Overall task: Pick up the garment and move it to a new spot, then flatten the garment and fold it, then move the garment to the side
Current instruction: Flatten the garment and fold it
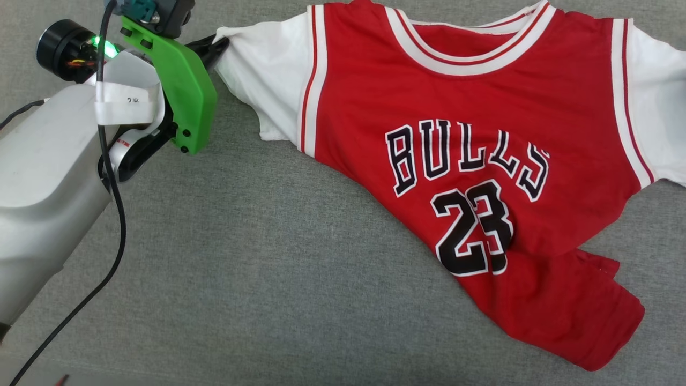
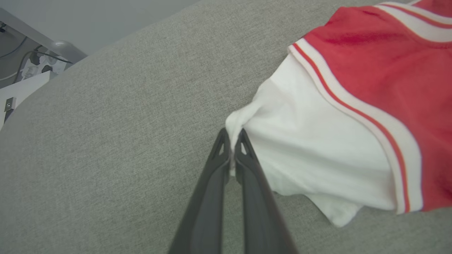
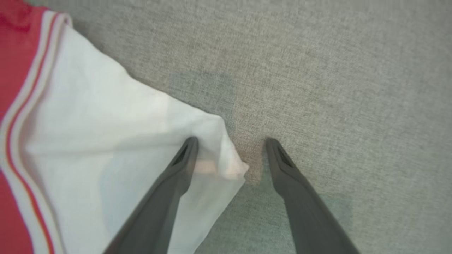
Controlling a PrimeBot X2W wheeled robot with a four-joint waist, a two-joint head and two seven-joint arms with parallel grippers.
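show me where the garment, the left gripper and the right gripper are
garment (image 1: 471, 102): head view, red chest above the print.
left gripper (image 2: 233, 133): left wrist view, midway between its fingertips, shut on the garment's white sleeve edge.
right gripper (image 3: 231, 141): right wrist view, midway between its open fingertips, at a white sleeve corner.

the grey cloth surface (image 1: 278, 279) lies bare on the near side and to the left of the shirt (image 1: 364, 80), open for a gripper to pass between the shirt's slanting lower edge and the left arm (image 1: 43, 177). that arm, its green bracket (image 1: 187, 91) and a hanging black cable (image 1: 123, 230) block the left side, while the shirt covers the right. the right gripper (image 3: 231, 139) straddles a sleeve corner (image 3: 226, 165) with spread fingers, and the cloth beyond it is bare.
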